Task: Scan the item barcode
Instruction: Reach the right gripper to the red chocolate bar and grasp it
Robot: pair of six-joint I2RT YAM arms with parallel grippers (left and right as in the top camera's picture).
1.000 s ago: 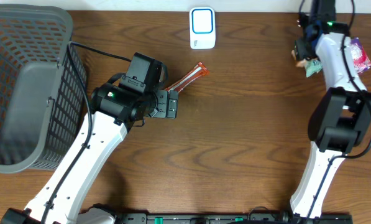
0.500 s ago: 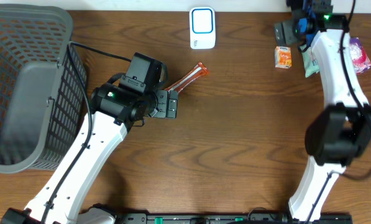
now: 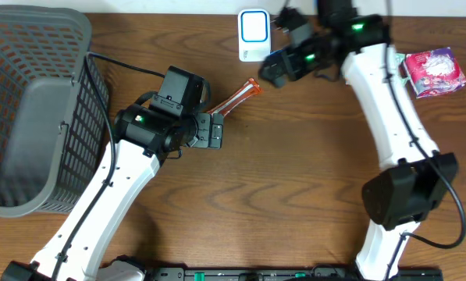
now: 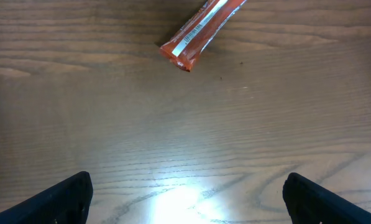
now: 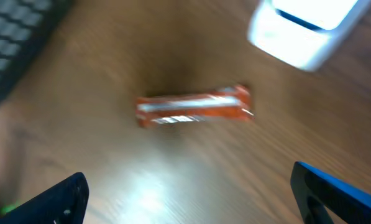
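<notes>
A slim orange-and-white snack stick packet [image 3: 240, 96] lies flat and diagonal on the brown wooden counter [image 3: 295, 179], untouched. Near its upper end but apart from it sits a white barcode scanner [image 3: 254, 35] with a blue-rimmed face.

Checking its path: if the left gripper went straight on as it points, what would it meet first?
Probably the near end of the orange stick packet, which lies ahead of the open left gripper; depth is unclear.
</notes>
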